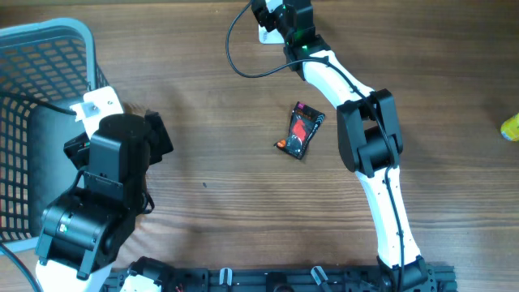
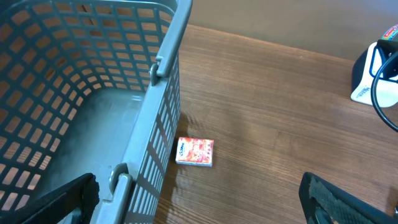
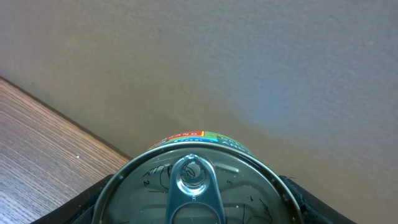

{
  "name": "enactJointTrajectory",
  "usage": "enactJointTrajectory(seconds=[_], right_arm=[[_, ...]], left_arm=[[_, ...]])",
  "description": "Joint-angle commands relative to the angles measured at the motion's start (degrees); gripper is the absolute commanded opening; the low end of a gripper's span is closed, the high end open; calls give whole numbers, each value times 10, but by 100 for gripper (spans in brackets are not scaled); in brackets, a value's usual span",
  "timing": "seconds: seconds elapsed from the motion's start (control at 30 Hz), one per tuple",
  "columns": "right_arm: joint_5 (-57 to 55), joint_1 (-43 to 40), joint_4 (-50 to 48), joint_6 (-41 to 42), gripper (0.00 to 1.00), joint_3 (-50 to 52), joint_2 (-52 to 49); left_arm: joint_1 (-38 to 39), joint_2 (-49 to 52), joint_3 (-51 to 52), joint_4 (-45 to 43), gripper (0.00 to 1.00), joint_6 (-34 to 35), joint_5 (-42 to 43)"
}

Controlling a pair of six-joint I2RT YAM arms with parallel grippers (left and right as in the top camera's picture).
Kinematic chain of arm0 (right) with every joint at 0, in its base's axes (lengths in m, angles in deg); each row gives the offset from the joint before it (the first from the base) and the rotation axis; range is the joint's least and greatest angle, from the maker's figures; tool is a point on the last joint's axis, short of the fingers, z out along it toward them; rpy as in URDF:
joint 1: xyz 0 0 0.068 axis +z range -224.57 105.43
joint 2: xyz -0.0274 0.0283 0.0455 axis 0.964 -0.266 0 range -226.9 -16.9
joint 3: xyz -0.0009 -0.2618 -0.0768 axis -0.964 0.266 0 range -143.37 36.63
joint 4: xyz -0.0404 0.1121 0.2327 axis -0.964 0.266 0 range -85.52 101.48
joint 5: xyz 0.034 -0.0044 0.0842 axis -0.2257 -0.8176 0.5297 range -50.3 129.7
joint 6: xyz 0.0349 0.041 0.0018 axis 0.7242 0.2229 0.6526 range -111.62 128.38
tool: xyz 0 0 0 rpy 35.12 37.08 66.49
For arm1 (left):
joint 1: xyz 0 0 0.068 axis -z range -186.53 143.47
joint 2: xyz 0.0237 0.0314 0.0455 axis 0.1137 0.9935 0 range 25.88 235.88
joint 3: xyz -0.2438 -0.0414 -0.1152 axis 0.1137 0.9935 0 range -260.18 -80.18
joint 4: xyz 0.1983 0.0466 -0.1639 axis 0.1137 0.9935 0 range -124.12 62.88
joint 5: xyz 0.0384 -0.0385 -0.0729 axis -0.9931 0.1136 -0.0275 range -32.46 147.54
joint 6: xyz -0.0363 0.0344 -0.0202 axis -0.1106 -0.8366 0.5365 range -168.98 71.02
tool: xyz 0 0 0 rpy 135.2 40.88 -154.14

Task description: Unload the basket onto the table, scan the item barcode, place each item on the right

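Nearest me, the left arm [image 1: 105,186] sits folded by the basket [image 1: 49,36], elbow drawn back, wrist aimed along the basket's wall; the left gripper [image 2: 199,199] is spread wide with nothing between its fingers [image 2: 62,198]; one finger hangs inside the basket's wall and the other over the table [image 2: 267,106]. Just ahead of it a small box [image 2: 194,152] lies flat on the wood, close beside the basket's foot. Mid-table, a dark packet [image 1: 300,130] lies by itself, near the right arm's elbow [image 1: 369,134]. The right arm runs from the near edge up to that elbow, then bends left and stretches to the far edge; there the right gripper [image 3: 198,211] pinches the can [image 3: 194,177] from both sides, ring-pull facing its camera, held off the table near the wall. From overhead the gripper's fingers are out of view; the wrist camera's cable [image 1: 233,50] loops to the left.
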Motion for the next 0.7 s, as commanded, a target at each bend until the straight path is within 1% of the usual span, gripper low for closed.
enactJointTrajectory(seconds=[0.0,0.13,0.4,0.67], right_arm=[[-1,5,-7,33,63,-16,-13],[-6,5,3,44,59,-16,-13],[-16,5,11,63,60,-16,0],[-28,3,74,61,59,-16,45]], left_arm=[[3,0,-3,0,100,5,-8],[3,0,-3,3,100,5,-8],[3,0,-2,15,100,5,-10],[3,1,-2,15,100,5,-12]])
